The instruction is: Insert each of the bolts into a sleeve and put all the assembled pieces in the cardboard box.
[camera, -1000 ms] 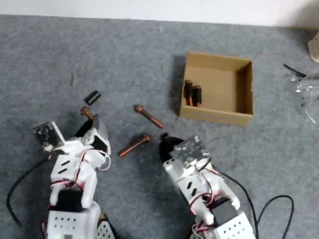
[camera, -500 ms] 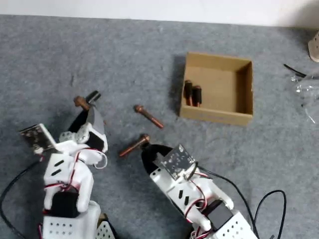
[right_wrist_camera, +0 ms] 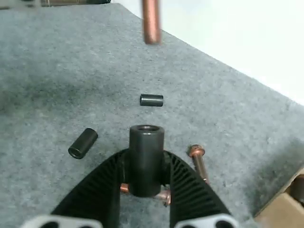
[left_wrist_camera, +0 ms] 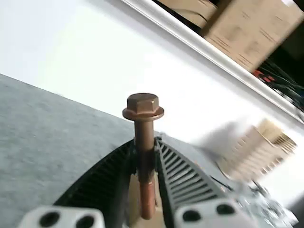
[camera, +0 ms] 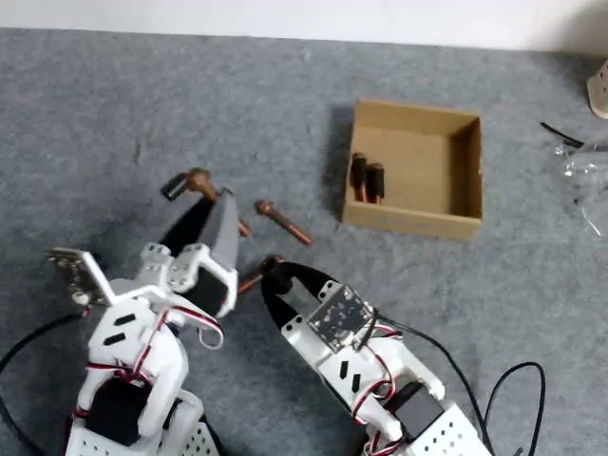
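Left tool [left_wrist_camera: 145, 142] was pinching a bolt [left_wrist_camera: 143, 109] above the table [camera: 95, 95], and the right tool [right_wrist_camera: 146, 159] gripped a sleeve [right_wrist_camera: 146, 137] nearby. If they weren't lined up, the tip could've caught the rim and slipped.

The bolt [left_wrist_camera: 143, 108] in the left gripper [left_wrist_camera: 144, 145] is copper-brown, set against black ribbed jaws. The right gripper [right_wrist_camera: 146, 164] has the same black ribbed jaws, and its sleeve [right_wrist_camera: 146, 140] is matt black. The counter [camera: 285, 104] is speckled grey. The cardboard box [camera: 410, 224] is plain tan. The loose bolts [camera: 283, 220] are copper, the loose sleeves [right_wrist_camera: 151, 100] are black, and the arm bodies [camera: 133, 351] are white with red and black wires [camera: 195, 318].
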Motion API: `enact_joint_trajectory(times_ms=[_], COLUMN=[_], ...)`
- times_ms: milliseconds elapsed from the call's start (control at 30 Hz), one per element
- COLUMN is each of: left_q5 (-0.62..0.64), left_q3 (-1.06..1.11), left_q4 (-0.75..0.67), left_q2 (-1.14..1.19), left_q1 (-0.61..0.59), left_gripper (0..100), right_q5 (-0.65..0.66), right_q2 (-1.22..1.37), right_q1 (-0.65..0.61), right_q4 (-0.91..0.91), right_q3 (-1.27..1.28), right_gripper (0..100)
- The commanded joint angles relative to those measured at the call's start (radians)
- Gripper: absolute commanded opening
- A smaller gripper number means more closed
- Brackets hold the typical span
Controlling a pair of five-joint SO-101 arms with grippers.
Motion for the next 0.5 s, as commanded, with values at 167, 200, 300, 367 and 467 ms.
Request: enact_joint_trajectory(times_ms=[167, 200, 300, 367, 467], left_q5=[-0.002, -0.003, -0.003, -0.003, -0.005], left_q3=[-0.116, -0.113, -0.090, -0.070, -0.038], left_q4=[0.150, 0.158, 0.164, 0.164, 0.161], left_q2=[-0.016, -0.016, -0.016, -0.016, -0.016], left_q1=[0.165, 0.176, 0.186, 0.186, 0.186], left_gripper=[1, 1, 1, 1, 1], right_q5=[0.029, 0.029, 0.029, 0.029, 0.028], right_q2=[-0.015, -0.015, -0.016, -0.016, -0.016], right_q1=[0.005, 0.016, 0.047, 0.065, 0.073], right_q4=[-0.047, -0.047, -0.062, -0.079, -0.082], right_q3=[0.104, 0.104, 0.104, 0.104, 0.104], right_gripper=[0.4, 0.4, 0.4, 0.4, 0.4])
